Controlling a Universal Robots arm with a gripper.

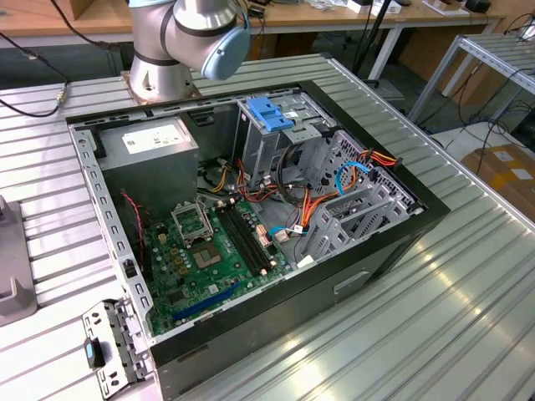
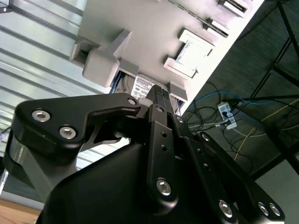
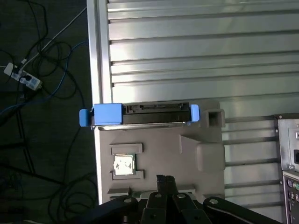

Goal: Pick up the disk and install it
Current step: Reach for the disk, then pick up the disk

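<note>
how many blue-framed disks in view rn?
1. The disk stands on edge in the grey holder, in the first wrist view. More could be hidden inside the PC case cages.

Sticker on the power supply (image 1: pixel 149 142): white with dark print, in the exterior view; nothing can be read.
Label on the disk (image 2: pixel 144 87): white with dark lines of print, in the second wrist view; partly hidden, not legible.
Cardboard box (image 1: pixel 508 167): faint marks on its top, at the exterior view's right; not legible.
</note>
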